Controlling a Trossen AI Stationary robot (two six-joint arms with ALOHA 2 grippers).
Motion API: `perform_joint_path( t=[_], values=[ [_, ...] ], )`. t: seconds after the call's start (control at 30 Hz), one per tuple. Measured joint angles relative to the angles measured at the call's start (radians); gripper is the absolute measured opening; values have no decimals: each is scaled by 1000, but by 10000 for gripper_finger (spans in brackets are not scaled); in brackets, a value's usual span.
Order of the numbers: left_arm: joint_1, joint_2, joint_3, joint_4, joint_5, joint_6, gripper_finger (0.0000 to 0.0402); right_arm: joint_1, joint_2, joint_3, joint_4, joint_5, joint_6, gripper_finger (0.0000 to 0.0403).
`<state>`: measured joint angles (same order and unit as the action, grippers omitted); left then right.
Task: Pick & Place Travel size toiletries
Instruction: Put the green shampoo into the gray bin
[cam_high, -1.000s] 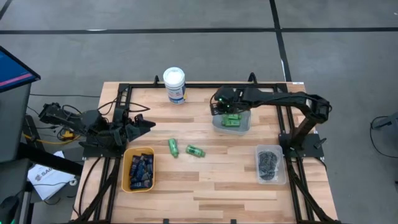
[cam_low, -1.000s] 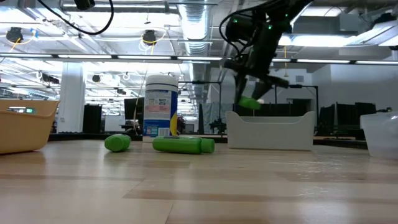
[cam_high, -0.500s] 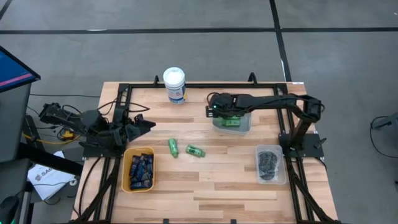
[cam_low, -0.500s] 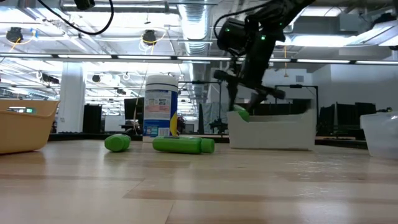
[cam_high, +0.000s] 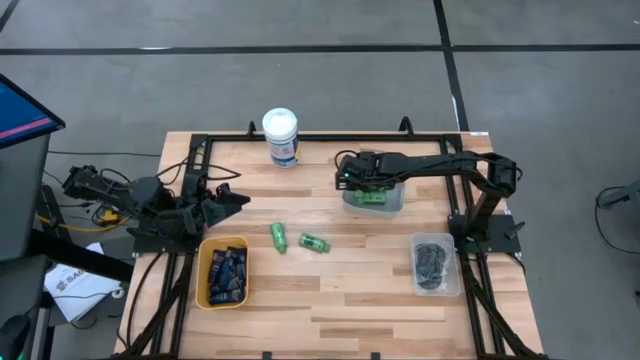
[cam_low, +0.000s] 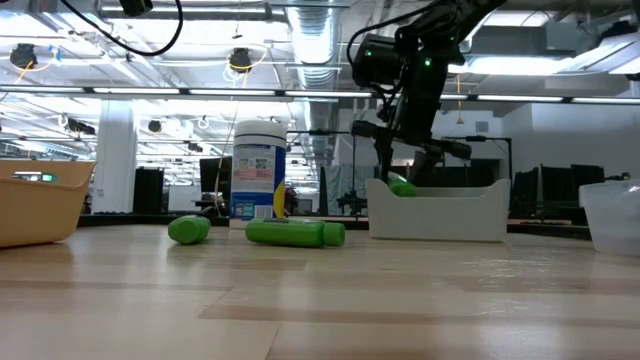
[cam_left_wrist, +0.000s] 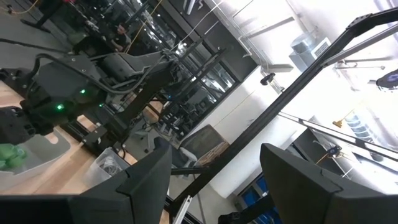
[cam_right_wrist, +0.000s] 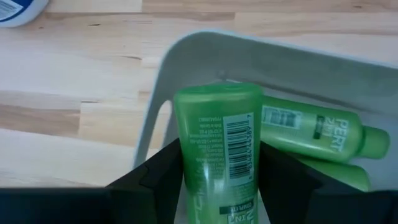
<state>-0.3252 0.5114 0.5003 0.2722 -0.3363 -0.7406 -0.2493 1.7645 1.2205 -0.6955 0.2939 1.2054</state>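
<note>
green bottle (cam_right_wrist: 219, 149) sits between the right gripper (cam_right_wrist: 217, 163) fingers, low over the grey bin's (cam_right_wrist: 186, 56) left rim, apparently being released beside others; two bottles (cam_high: 314, 242) remain mid-table. left gripper (cam_high: 232, 199) waits far left, spread, empty.

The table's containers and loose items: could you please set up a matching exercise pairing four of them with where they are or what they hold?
Things:
1. Yellow bin
2. Grey tray
3. Clear tub
4. White canister

Places or contents:
A. Stands upright near the far edge of the table
B. Holds dark grey tins, by the right arm's base
C. Holds dark navy tubes, by the left arm
D. Holds green bottles, under the right gripper

Pairs: 1-C, 2-D, 3-B, 4-A
</note>
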Motion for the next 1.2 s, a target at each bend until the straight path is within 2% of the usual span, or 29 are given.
perform_joint_path(
  t=[0.2, 0.43, 0.63, 0.83, 0.93, 1.1, 1.2],
  values=[
    [0, 0, 0, 0, 0, 0, 241, -4, 0, 0, 5, -1, 72, 182],
    [0, 0, 0, 1, 0, 0, 241, -5, 7, 1, 9, -9, 74, 199],
    [0, 0, 0, 1, 0, 0, 241, -9, -6, 1, 13, -33, -52, 220],
    [0, 22, 0, -8, 16, 1, 241, -14, -125, 1, 15, -38, -214, 230],
    [0, 81, 1, -28, 60, 2, 241, 11, -211, 1, 8, -39, -291, 227],
    [1, 250, 1, -30, 167, 10, 241, 79, -353, 1, -7, -33, -374, 224],
    [12, 366, 1, -38, 241, 86, 241, 126, -412, 1, -7, -31, -445, 224]
  ],
)
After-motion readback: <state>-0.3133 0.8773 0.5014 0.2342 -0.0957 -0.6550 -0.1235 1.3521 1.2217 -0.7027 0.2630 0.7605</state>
